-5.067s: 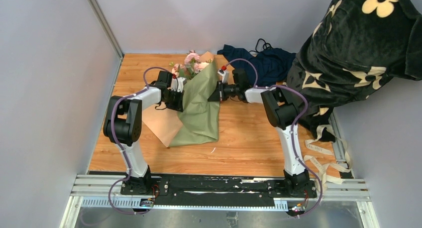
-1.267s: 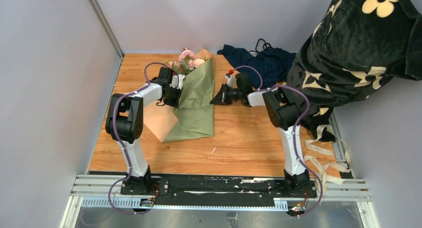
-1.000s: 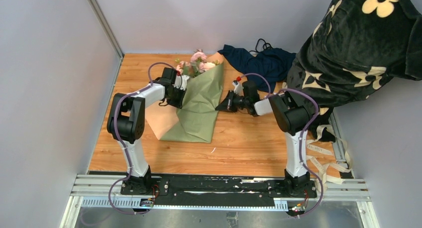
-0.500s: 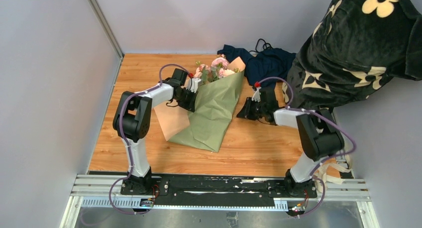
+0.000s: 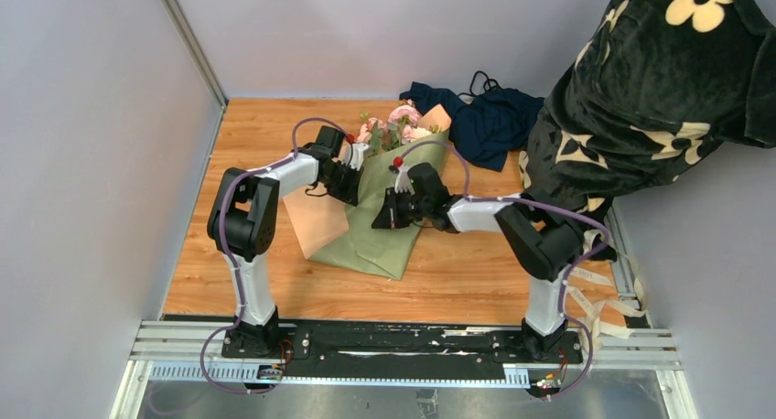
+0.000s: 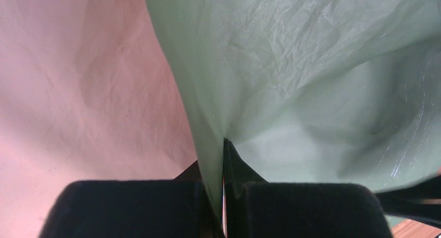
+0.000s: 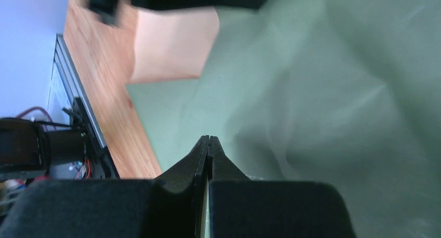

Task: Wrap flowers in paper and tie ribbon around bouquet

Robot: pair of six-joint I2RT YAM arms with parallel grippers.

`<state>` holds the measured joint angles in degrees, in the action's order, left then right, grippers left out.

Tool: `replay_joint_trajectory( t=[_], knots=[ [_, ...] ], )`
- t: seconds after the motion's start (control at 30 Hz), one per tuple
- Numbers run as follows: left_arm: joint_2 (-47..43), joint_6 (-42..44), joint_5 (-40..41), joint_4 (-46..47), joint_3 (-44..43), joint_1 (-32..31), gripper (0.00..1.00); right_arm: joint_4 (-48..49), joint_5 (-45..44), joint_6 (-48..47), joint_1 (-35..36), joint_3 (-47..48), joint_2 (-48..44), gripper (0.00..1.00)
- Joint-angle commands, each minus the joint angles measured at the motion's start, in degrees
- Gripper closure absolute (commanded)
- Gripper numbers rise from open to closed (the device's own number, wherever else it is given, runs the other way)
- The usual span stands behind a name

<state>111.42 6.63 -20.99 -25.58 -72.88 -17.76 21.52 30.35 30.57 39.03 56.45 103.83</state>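
The flowers (image 5: 403,119) show pink heads at the far end of a loose cone of sage-green paper (image 5: 389,236) lying on the table. A tan flap of the paper (image 5: 316,220) sticks out on the cone's left. My left gripper (image 5: 355,188) is shut on a fold of the green paper (image 6: 312,66) at the cone's left side, and the pinched fold runs up from the gripper (image 6: 223,144). My right gripper (image 5: 378,221) hovers over the middle of the cone. It (image 7: 208,139) is shut with nothing between its fingers. A cream ribbon (image 5: 599,277) lies at the table's right edge.
A dark navy cloth (image 5: 490,122) is heaped at the back of the wooden table (image 5: 265,126), just right of the flower heads. A black flower-print fabric (image 5: 659,99) fills the right side. Grey walls (image 5: 91,163) close the left and back.
My right gripper has swung left from beside the cone to above its green middle. Over the last second my left gripper carried the wrapped flowers to the right, then held still.
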Motion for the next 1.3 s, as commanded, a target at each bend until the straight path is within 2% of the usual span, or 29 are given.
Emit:
replay_joint_trajectory(
  t=[0.0,0.1,0.17,0.23,0.3,0.37,0.5,0.6,0.87,1.03,1.07,1.2,1.27],
  knots=[
    [2.0,-0.3,4.3,-2.4,0.6,0.6,0.99,5.3,7.1,7.1,2.1,1.4,7.4,1.00],
    [1.6,-0.5,4.2,-3.3,-0.1,0.6,0.94,1.9,4.3,7.0,2.1,0.8,10.7,1.00],
    [0.2,-0.7,4.3,-4.1,-0.6,0.8,0.83,-0.3,1.8,6.1,2.0,0.1,11.9,1.00],
    [-2.0,-0.9,4.1,-5.5,-1.6,1.5,0.61,-0.4,0.5,6.1,2.1,-0.8,12.7,1.00],
    [-4.9,-1.5,3.3,-7.3,-3.0,3.3,0.27,0.1,0.1,6.1,2.1,-1.8,13.2,1.00],
    [-8.3,-2.8,3.4,-8.5,-3.7,6.8,0.02,0.2,-0.6,6.1,2.0,-2.4,13.2,1.00],
    [-13.4,-6.2,7.5,-8.1,-1.6,17.0,0.00,0.2,-1.0,5.5,2.1,-2.6,12.7,1.00],
    [-13.6,-7.4,9.7,-6.6,3.0,21.4,0.00,0.9,-0.9,5.5,2.2,-2.8,12.3,1.00],
    [-7.4,-7.8,7.2,-7.3,7.7,21.5,0.00,0.9,0.7,4.4,2.3,0.0,15.1,1.00],
    [-2.6,-9.6,0.9,-7.6,7.8,21.5,0.01,1.3,0.2,4.3,2.2,0.0,14.9,1.00],
    [-2.3,-9.8,-0.7,-7.4,7.9,21.5,0.03,1.2,0.0,4.2,2.1,0.0,14.7,1.00],
    [-2.6,-10.2,-6.5,-6.6,7.3,21.5,0.33,-0.1,-1.0,3.7,2.2,1.1,15.2,1.00],
    [-3.9,-9.0,-7.9,-8.5,6.0,21.5,0.36,-0.5,-1.3,3.8,2.2,2.2,15.9,1.00]
  ],
)
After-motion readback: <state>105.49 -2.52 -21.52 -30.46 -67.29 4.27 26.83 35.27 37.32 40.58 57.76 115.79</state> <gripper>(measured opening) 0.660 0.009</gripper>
